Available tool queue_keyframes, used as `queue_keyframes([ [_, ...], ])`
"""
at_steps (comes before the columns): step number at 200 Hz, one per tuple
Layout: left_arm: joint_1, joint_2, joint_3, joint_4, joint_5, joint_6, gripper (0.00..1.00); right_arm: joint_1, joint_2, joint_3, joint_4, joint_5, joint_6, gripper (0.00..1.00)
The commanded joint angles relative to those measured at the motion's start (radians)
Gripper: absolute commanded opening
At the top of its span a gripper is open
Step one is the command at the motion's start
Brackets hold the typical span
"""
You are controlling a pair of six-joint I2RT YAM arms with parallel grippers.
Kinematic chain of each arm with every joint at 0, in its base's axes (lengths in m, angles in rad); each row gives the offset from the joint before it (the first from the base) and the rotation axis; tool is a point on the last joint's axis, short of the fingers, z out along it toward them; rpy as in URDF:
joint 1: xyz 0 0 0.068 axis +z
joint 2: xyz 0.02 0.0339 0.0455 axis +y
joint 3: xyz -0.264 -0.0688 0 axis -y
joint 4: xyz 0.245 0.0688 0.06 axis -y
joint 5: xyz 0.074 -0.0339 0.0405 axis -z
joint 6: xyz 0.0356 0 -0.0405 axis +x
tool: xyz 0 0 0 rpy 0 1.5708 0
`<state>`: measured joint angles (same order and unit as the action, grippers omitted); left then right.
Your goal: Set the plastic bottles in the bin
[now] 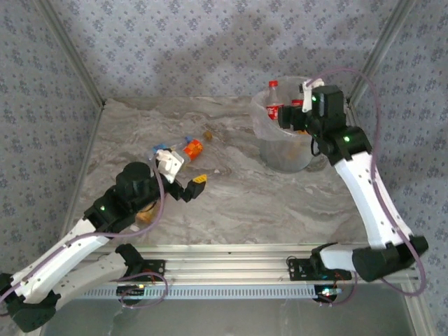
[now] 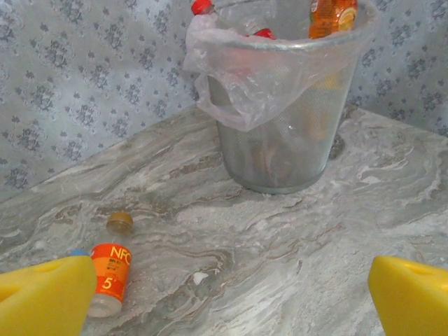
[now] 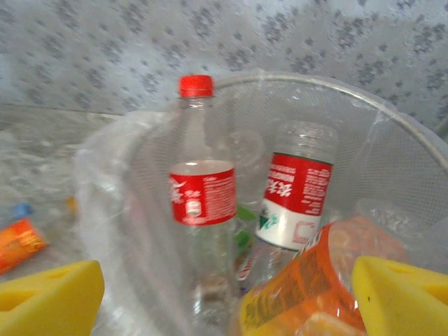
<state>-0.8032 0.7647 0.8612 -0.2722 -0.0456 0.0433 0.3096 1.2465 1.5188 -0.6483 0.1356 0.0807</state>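
1. Over the bin [image 3: 392,119] at far right, the right gripper [image 3: 227,280] stands spread, an orange bottle [image 3: 301,294] loose beneath; lift straight up, clear of the bag [image 2: 231,91].
2. Left gripper [image 2: 231,287], also spread, hovers near a small bottle [image 2: 110,276].

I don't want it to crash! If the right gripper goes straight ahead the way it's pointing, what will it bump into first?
Probably the orange-labelled bottle, lying just under the open right gripper on the other bottles in the bin. How close it is, I can't tell for sure.
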Motion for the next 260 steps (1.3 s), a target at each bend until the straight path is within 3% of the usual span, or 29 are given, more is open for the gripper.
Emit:
queue_keyframes([
  [1, 0.017, 0.032, 0.057, -0.061, -0.058, 0.008, 1.00, -0.007, -0.111, -0.058, -0.011, -0.169, 0.094, 0.95],
  [34, 0.065, 0.125, 0.117, -0.124, -0.108, -0.011, 1.00, -0.007, -0.186, -0.132, -0.035, -0.351, 0.170, 0.97],
  [75, 0.138, 0.350, 0.263, -0.263, -0.074, -0.034, 0.99, 0.020, -0.255, -0.253, -0.010, -0.574, 0.224, 1.00],
  [116, 0.238, 0.621, 0.439, -0.395, 0.042, -0.076, 1.00, 0.037, -0.351, -0.400, 0.043, -0.630, 0.278, 1.00],
  [143, 0.283, 0.830, 0.587, -0.498, 0.050, -0.087, 1.00, 0.039, -0.394, -0.453, 0.043, -0.654, 0.294, 1.00],
  [188, 0.310, 1.117, 0.790, -0.605, -0.027, -0.089, 0.96, 0.038, -0.447, -0.488, 0.041, -0.653, 0.300, 1.00],
  [213, 0.314, 1.202, 0.844, -0.614, -0.101, -0.088, 0.93, 0.037, -0.466, -0.495, 0.014, -0.664, 0.286, 1.00],
  [260, 0.329, 1.319, 0.909, -0.616, -0.132, -0.074, 0.85, 0.036, -0.486, -0.502, 0.010, -0.667, 0.293, 1.00],
])
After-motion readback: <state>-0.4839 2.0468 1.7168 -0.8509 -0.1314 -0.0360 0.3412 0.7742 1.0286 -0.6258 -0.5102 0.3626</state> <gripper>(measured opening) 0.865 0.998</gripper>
